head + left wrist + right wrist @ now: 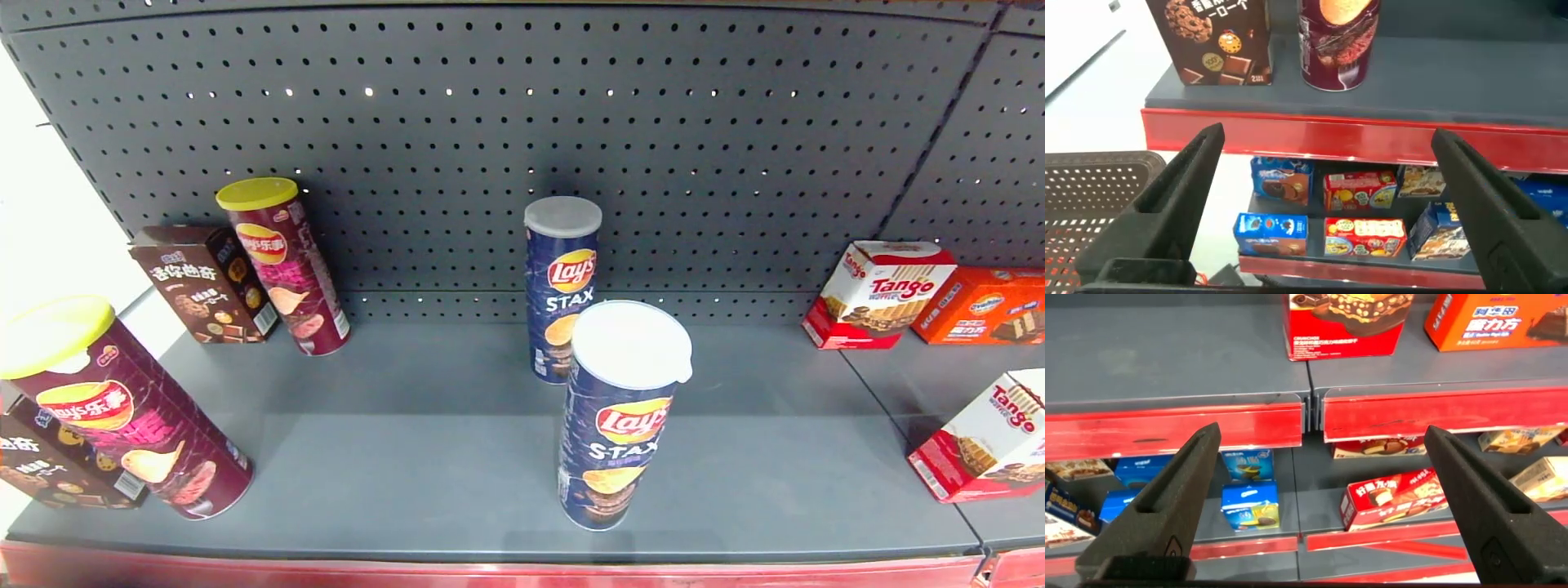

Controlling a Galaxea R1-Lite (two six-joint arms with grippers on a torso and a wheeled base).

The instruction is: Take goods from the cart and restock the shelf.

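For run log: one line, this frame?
left gripper open, empty | right gripper open, empty | front blue can, rear blue can upright on shelf

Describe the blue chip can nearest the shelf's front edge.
The blue chip can is a tall tube, seemingly cardboard, with a white plastic lid closed on top. It stands upright on the grey shelf, near the front edge, directly before a second blue can, bases apart. Nothing else touches it.
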